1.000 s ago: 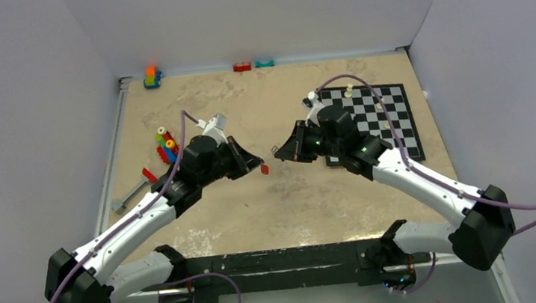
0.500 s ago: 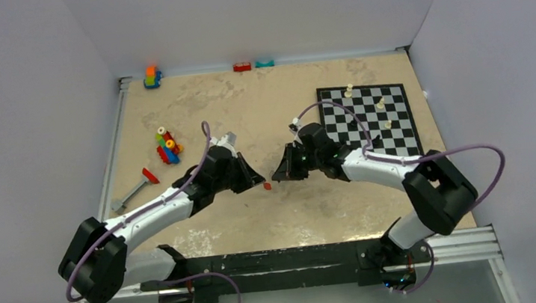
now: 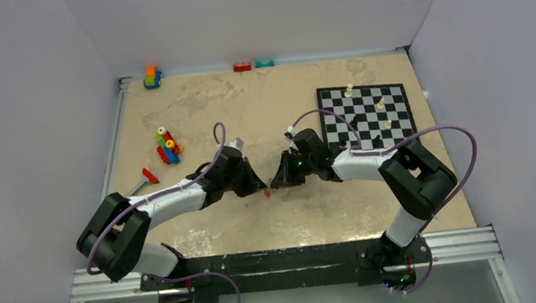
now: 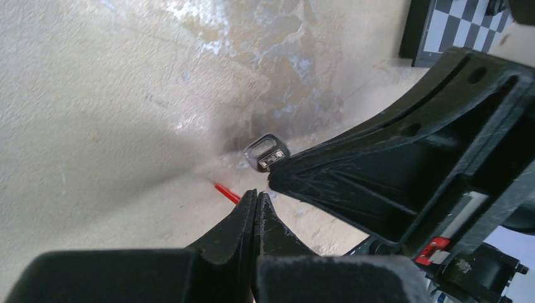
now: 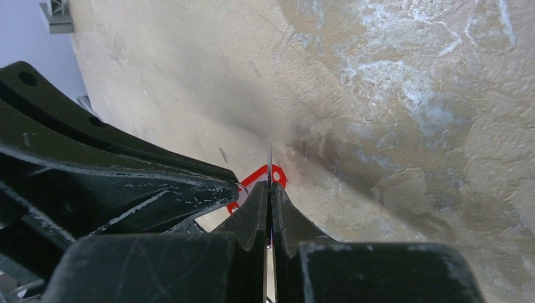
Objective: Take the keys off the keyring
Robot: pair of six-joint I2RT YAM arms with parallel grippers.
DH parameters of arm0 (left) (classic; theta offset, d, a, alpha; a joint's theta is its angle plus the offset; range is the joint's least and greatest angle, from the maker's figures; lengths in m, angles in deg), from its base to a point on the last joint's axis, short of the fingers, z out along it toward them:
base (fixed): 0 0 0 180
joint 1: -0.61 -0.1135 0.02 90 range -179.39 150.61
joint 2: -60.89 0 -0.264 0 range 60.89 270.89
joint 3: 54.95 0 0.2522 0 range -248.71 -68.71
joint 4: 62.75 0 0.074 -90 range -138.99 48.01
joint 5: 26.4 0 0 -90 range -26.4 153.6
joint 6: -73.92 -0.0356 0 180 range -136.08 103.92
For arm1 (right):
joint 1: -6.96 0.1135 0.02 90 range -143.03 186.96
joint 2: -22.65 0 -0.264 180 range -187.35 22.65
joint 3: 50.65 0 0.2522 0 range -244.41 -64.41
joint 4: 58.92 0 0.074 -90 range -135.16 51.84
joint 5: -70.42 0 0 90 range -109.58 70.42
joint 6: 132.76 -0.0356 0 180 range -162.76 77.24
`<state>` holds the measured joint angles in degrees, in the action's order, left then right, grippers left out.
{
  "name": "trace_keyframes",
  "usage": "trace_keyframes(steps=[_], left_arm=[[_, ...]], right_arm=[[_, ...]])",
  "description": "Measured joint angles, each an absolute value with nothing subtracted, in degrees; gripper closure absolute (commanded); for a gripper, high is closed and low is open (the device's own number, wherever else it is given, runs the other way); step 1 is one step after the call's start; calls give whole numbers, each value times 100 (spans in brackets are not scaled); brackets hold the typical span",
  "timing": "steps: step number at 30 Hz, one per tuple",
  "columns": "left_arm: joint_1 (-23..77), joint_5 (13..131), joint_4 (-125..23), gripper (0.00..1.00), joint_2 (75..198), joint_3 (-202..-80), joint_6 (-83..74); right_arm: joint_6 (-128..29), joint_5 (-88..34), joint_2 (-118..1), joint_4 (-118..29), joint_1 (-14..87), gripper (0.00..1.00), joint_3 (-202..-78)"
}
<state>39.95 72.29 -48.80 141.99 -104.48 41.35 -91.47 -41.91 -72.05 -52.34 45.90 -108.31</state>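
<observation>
1. The keys (image 3: pixel 266 194) are in the middle of the table (image 3: pixel 317 214), low over its surface and exactly between the two gripper tips. I see of them only a small red head with round holes.
2. The left gripper (image 4: pixel 255 201) has its jaws pressed together. In the left wrist view the red piece is a thin line that runs into its tips, so I read it as pinched there.
3. The right gripper (image 5: pixel 269 192) is closed too, with a thin metal edge standing out between its fingers. From the left wrist this is the keyring (image 4: pixel 266 151), a small rounded loop at that gripper's tip.
4. The two tips almost meet. I cannot tell if the ring passes through the key head.
5. Bare tan surface lies on the near and far sides of the tips.
6. On the right, the chessboard (image 3: pixel 397 119) carries white pieces (image 3: pixel 349 90), and the right arm crosses its near-left corner.
7. On the left, a toy pile (image 3: pixel 167 147) and a grey bar with red end (image 3: pixel 137 186) lie well apart from the left gripper.
8. Small bricks (image 3: pixel 242 67) sit along the far wall.
</observation>
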Motion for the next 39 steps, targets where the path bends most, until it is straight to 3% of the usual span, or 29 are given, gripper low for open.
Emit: trace_keyframes(steps=[9,20,22,28,34,36,39], left_arm=[[3986,7144,-4843,100,14656,-10782,3949],[3936,6866,-4292,98,14889,-11156,3621],[3931,6866,-4288,92,14907,-11189,3617],[3927,6862,-4262,49,14907,-11191,3531],[3927,6709,-4135,35,14795,-11191,3523],[3927,6667,-4074,30,14693,-11191,3516],[3927,6604,-3947,19,14380,-11191,3477]], right_arm=[[-9151,-4145,-7559,-5289,4577,100,-10812],[-9180,-3828,-7498,-5186,4518,75,-10746],[-9162,-3789,-7454,-5134,4518,74,-10746],[-9059,-3668,-7318,-4801,4516,67,-10796],[-8850,-3369,-6975,-4161,4514,65,-10827],[-8775,-3279,-6824,-3958,4514,58,-10851],[-8627,-3179,-6547,-3608,4516,38,-10978]])
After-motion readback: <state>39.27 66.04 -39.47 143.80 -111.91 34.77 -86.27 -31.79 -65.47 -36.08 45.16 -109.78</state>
